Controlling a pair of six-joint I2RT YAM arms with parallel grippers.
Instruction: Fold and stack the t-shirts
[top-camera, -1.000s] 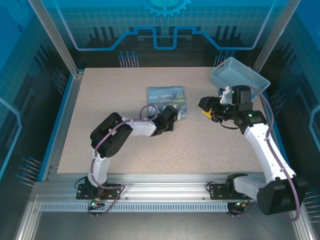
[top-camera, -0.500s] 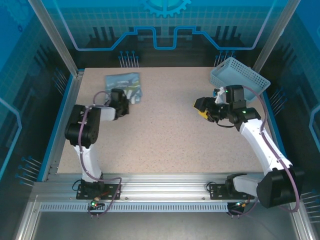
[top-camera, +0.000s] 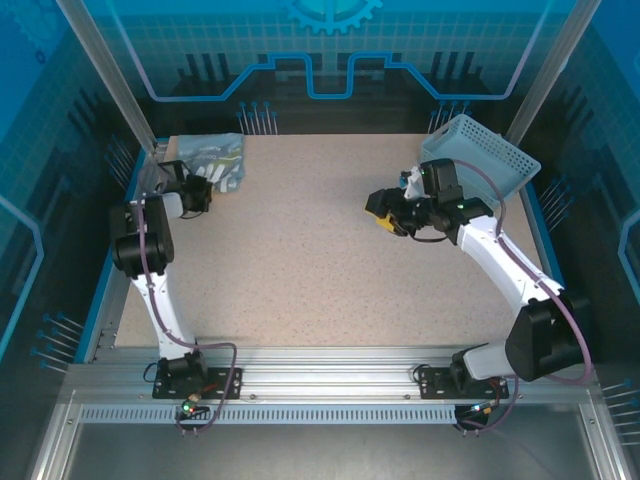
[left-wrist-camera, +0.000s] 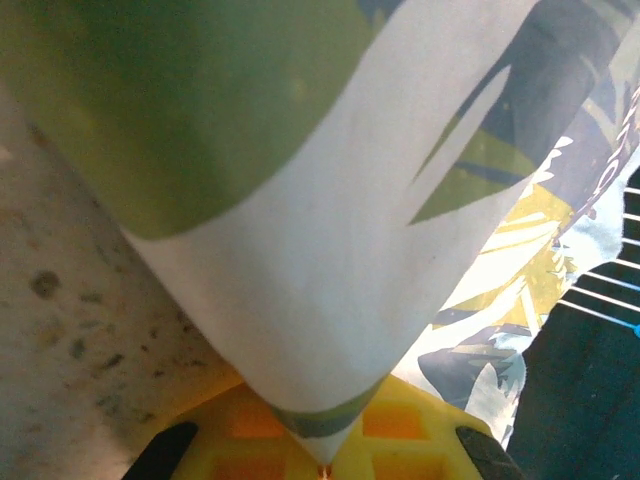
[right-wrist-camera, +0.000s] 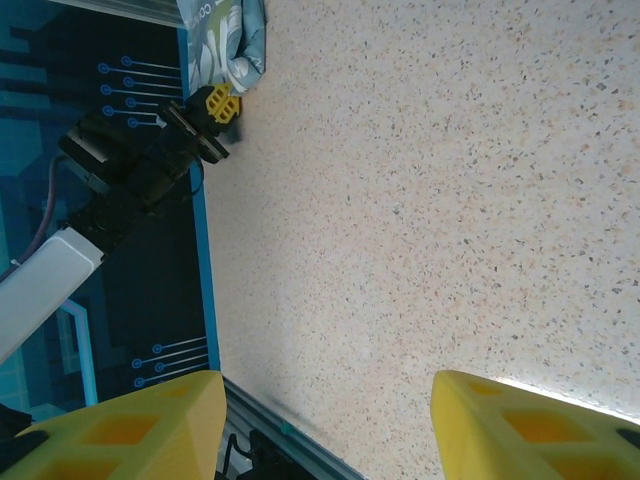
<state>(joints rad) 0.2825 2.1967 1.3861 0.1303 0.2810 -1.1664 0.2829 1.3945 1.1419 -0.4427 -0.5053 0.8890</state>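
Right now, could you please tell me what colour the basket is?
The basket is light blue, seen best in the top external view.

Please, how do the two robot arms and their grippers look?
The left arm and right arm have white links, black joints and purple cables. The left gripper and right gripper have yellow fingers with square recesses.

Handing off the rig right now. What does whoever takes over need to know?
Grippers: left gripper shut on the t-shirt; right gripper empty, jaws open, above the table near the basket.
Things: t-shirt at the table's far-left corner.
Done: it has been moved there, still mostly flat.
Left: set it down and release; I cannot tell what the basket holds.
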